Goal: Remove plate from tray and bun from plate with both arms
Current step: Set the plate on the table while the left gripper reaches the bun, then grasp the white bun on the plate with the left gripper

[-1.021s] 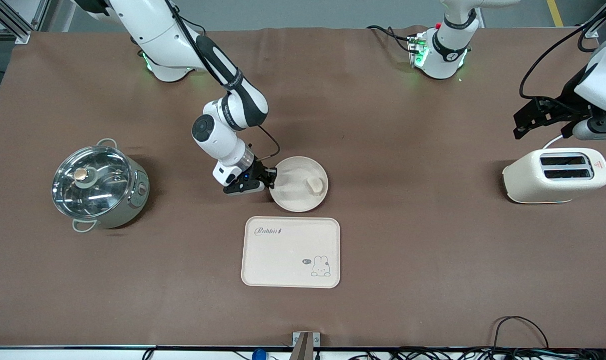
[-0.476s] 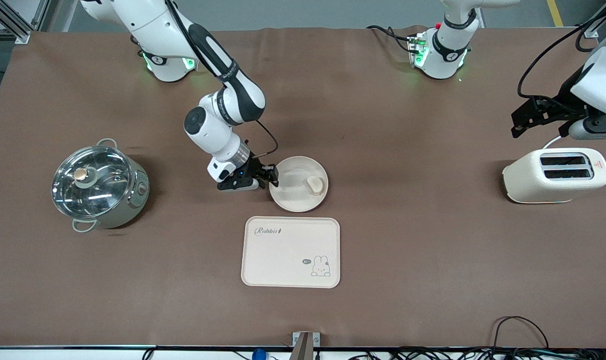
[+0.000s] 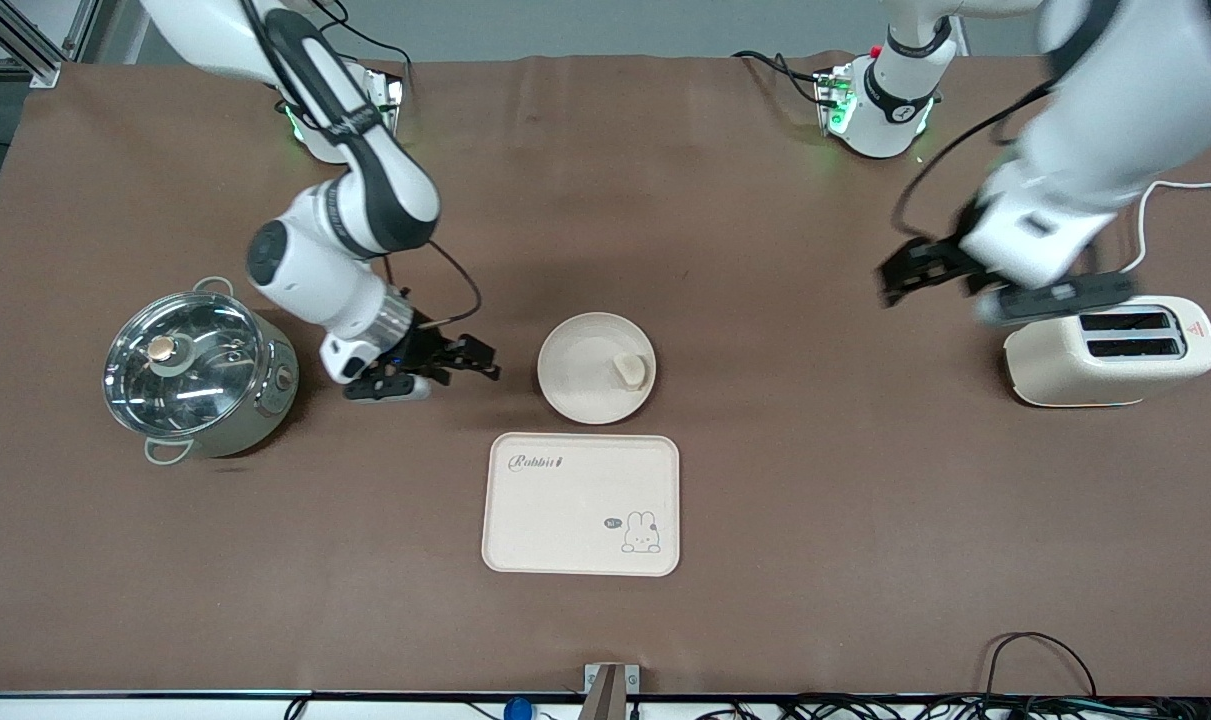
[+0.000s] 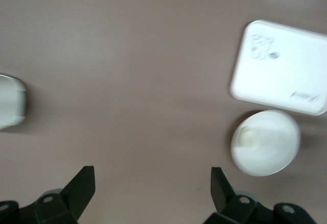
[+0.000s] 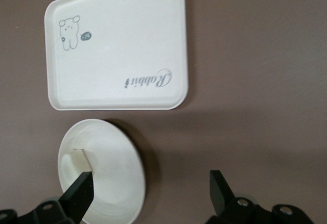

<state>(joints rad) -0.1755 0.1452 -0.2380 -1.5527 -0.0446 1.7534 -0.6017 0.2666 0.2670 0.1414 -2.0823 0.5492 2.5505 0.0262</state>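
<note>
The round plate (image 3: pixel 580 388) rests on the brown table, farther from the front camera than the tray (image 3: pixel 565 520). The bun (image 3: pixel 627 369) lies on the plate, on its side toward the left arm's end. My right gripper (image 3: pixel 480 362) is open and empty, raised well above the table between the plate and the pot, apart from the plate. My left gripper (image 3: pixel 900 280) is open and empty, up in the air beside the toaster. The right wrist view shows the plate (image 5: pixel 120 180), bun (image 5: pixel 73 162) and tray (image 5: pixel 117 45). The left wrist view shows the plate (image 4: pixel 276 150), bun (image 4: pixel 249 137) and tray (image 4: pixel 281 76).
A steel pot with a glass lid (image 3: pixel 197 372) stands toward the right arm's end. A cream toaster (image 3: pixel 1110 352) stands toward the left arm's end, its edge in the left wrist view (image 4: pixel 10 104). Cables lie along the table's front edge.
My right gripper has left the plate's rim and drawn back toward the pot. My left arm has swung from the table's end toward the middle. Plate, bun and tray have not moved.
</note>
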